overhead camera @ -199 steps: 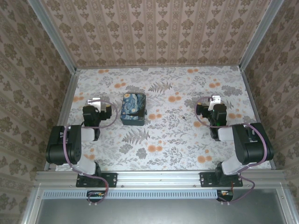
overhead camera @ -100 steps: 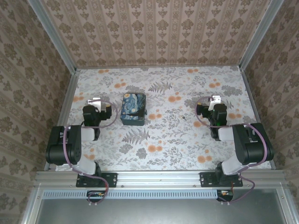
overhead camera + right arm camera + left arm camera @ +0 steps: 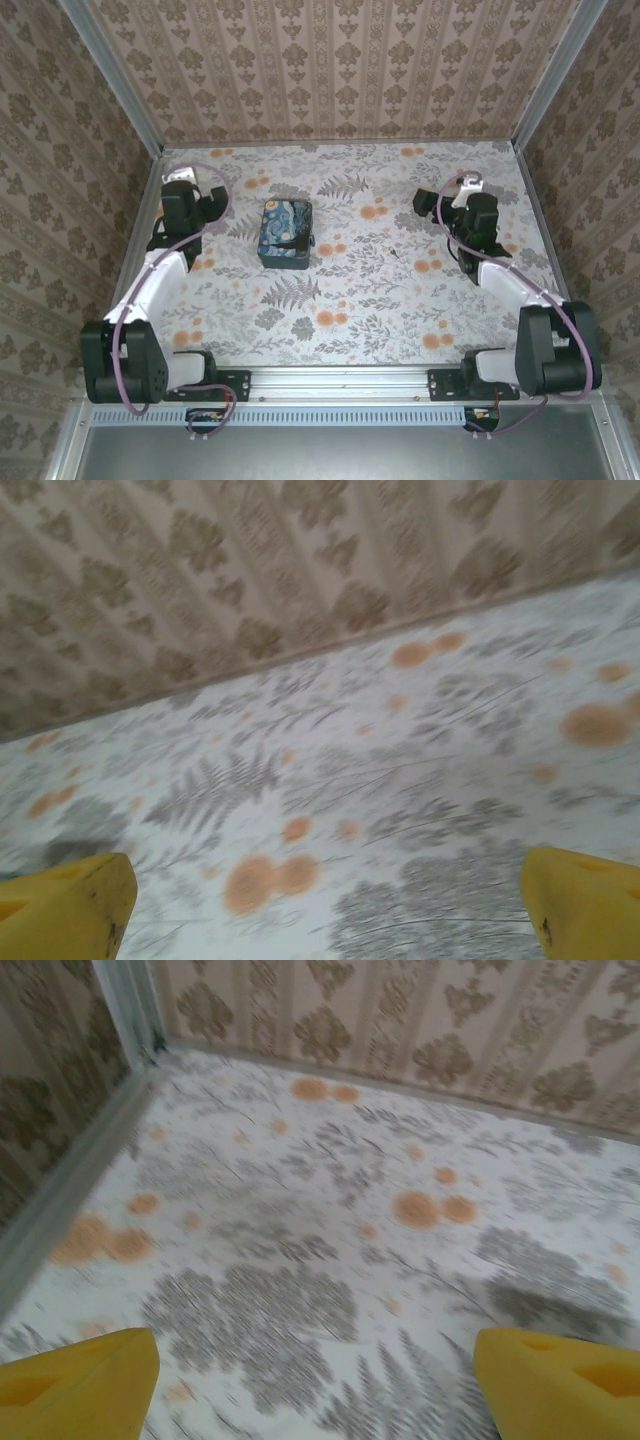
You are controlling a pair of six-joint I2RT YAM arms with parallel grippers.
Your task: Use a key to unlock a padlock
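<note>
Left gripper [image 3: 318,1392] is wide open above the flowered table [image 3: 300,1220], holding and touching nothing; right gripper [image 3: 325,905] is equally open and empty. Farther out, a tiny dark speck, seemingly the key [image 3: 392,252], lies right of the blue box [image 3: 285,233], apart from both grippers.

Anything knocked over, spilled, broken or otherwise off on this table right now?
Nothing stands out. The painted-print box lies flat and intact on the floral table, nothing spilled. A tiny dark item lies to its right, too small to identify. The left claw and right claw hang open, empty.
</note>
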